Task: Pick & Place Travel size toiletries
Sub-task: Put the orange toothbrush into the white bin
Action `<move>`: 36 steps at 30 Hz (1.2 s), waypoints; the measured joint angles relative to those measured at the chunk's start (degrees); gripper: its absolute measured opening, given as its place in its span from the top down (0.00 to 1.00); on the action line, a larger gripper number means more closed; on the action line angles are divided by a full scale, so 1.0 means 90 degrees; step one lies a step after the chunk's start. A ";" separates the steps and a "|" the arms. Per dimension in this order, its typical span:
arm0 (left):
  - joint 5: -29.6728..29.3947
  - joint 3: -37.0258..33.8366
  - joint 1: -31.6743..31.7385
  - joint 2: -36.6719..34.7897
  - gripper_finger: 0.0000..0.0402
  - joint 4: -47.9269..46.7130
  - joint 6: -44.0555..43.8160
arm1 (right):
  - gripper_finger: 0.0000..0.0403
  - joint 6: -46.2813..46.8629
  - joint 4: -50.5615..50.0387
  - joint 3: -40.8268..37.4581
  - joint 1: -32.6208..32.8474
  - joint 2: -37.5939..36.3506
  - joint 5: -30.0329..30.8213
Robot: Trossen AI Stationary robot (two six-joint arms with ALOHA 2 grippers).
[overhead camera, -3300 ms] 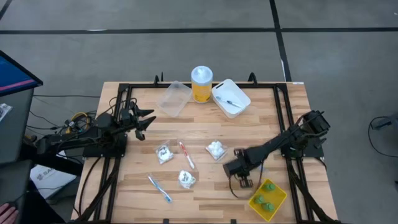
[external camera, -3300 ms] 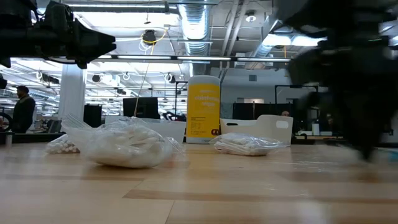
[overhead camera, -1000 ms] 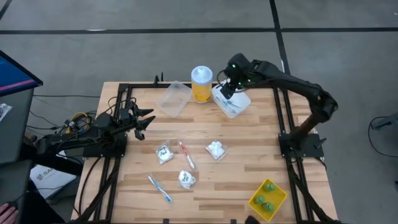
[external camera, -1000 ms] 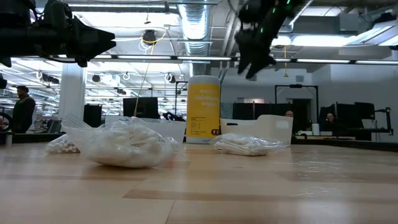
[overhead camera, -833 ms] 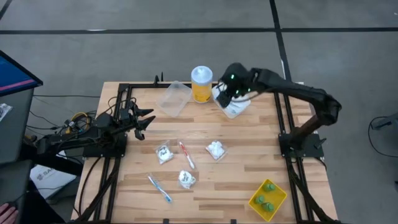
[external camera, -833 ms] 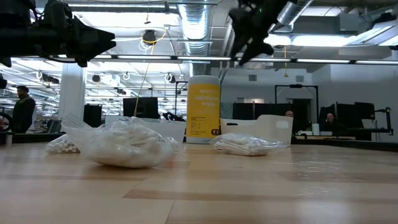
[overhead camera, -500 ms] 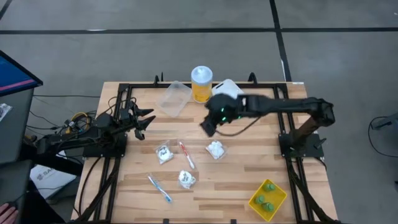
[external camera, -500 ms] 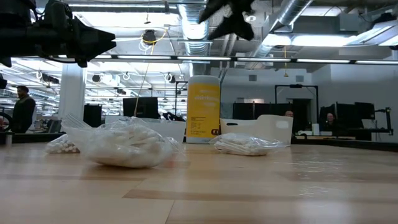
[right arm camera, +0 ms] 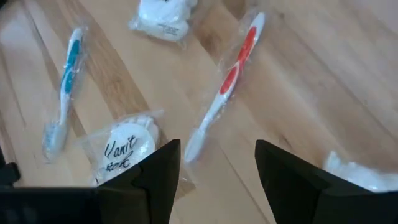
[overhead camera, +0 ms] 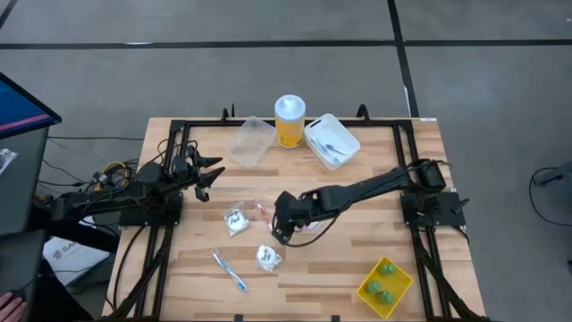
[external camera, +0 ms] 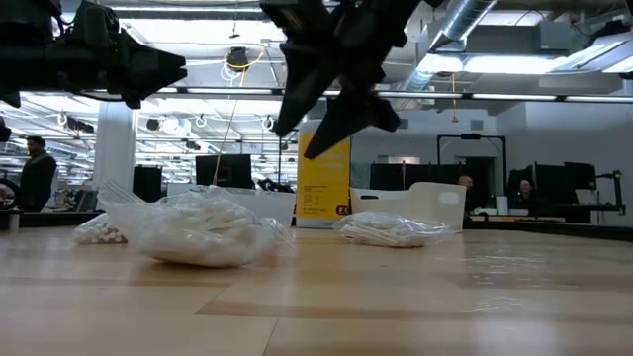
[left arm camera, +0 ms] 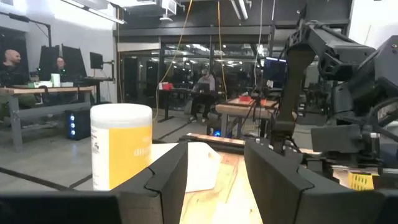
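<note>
While the left gripper [overhead camera: 207, 174] is waiting with fingers spread and holding nothing at the table's left edge, the right gripper [overhead camera: 280, 224] is hanging mid-table, fingers parted and empty. The red brush [right arm camera: 229, 79] is lying just left of it and slightly farther; a packet [overhead camera: 237, 219] is sitting left of that. The blue brush [overhead camera: 229, 270] and another packet [overhead camera: 268, 258] are lying nearer. The green bottles [overhead camera: 382, 283] are sitting in the yellow tray [overhead camera: 399, 292] at the near right.
</note>
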 joint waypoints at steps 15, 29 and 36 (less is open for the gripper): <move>-0.0320 0.0000 0.0002 0.0460 0.62 0.0984 -0.3000 | 0.50 -0.0252 0.0093 0.0009 -0.0018 -0.0459 -0.0139; 0.0839 0.3216 -0.0613 0.3336 0.60 -0.1678 -0.2369 | 0.50 -0.1942 0.0470 0.0009 0.0345 -0.3177 -0.0147; 0.1281 0.4724 -0.0949 0.5866 0.48 -0.4109 -0.0839 | 0.55 -0.2964 -0.0056 0.0016 0.0661 -0.4737 0.0262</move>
